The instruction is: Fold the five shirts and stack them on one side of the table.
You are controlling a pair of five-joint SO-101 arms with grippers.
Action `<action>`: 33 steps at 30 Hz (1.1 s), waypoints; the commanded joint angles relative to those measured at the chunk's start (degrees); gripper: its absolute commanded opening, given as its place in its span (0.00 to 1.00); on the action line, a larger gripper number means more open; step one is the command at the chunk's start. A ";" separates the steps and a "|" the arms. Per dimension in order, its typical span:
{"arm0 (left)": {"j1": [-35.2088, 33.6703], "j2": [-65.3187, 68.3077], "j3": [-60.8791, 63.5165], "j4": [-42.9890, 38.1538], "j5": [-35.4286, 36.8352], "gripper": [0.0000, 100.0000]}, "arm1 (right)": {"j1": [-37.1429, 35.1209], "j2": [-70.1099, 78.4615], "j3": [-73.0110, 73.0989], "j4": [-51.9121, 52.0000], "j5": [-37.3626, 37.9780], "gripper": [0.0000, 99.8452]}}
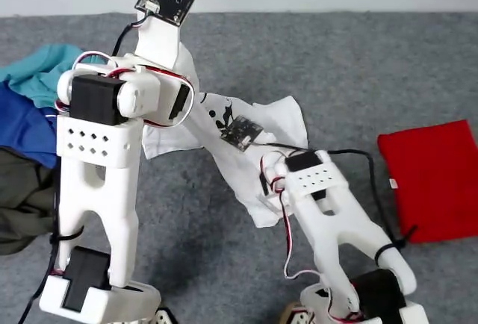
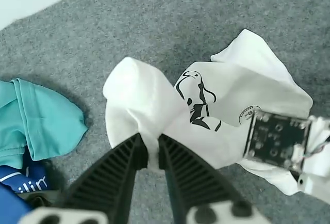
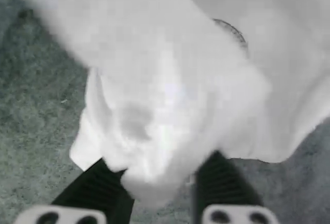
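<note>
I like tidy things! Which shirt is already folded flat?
The red shirt, a neat rectangle alone; the white shirt is bunched, the other shirts lie heaped.

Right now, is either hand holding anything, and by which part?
Only the left holds the white shirt: the left hand pinches a raised fold, and the right hand is still closing on a bunched part.

The grey table (image 1: 336,63) bears a white shirt (image 1: 280,119), a folded red shirt (image 1: 433,178) and a heap of shirts (image 1: 22,115).
</note>
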 commanded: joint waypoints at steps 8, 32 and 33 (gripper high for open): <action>0.09 -2.90 -0.13 -0.44 0.00 0.01 | 10.42 -5.85 -30.42 15.16 -0.70 0.01; -0.44 -34.29 -4.62 0.79 0.09 0.01 | 18.59 -38.37 -73.23 33.89 -6.77 0.01; -0.53 -35.78 -4.26 0.97 0.09 0.01 | 20.18 -38.55 -75.25 33.89 -6.77 0.01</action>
